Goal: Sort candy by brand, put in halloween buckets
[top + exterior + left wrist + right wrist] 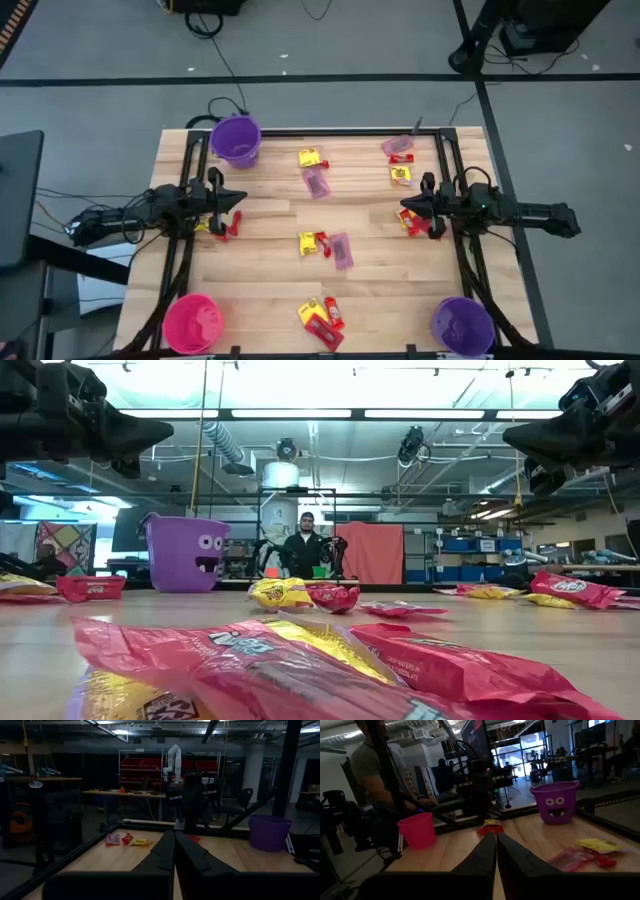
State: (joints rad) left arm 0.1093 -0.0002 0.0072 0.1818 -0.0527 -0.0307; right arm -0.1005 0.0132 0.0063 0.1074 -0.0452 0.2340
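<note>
Wooden desk [270, 290], seen from above, carries three buckets set at corners. One purple bucket [236, 139] stands at the far left corner, close to the far edge. The pink bucket [192, 322] sits at the near left corner and the second purple bucket [462, 325] at the near right corner, both hard against the near edge. The far right corner holds loose candy only.

Candy lies in small clusters. Far centre: a yellow packet [310, 157] with a mauve packet [318, 182] just nearer. Far right: a mauve packet [397, 147] and a yellow packet [401, 175]. Centre: a yellow packet [309, 242] beside a mauve packet [341, 250]. Near centre: a heap of yellow and red pieces [322, 320] at the near edge. Red and yellow pieces [220, 226] lie under the left gripper; another small cluster [414, 222] lies under the right one.

Left gripper [238, 197] is over the left side of the desk, raised clear of the surface, fingers together, holding nothing. Right gripper [404, 204] is over the right side, likewise raised, fingers together and empty. The two point toward each other, well apart.

Bare wood runs between the clusters across the middle band. A person [305, 546] shows in the room beyond the far edge.
</note>
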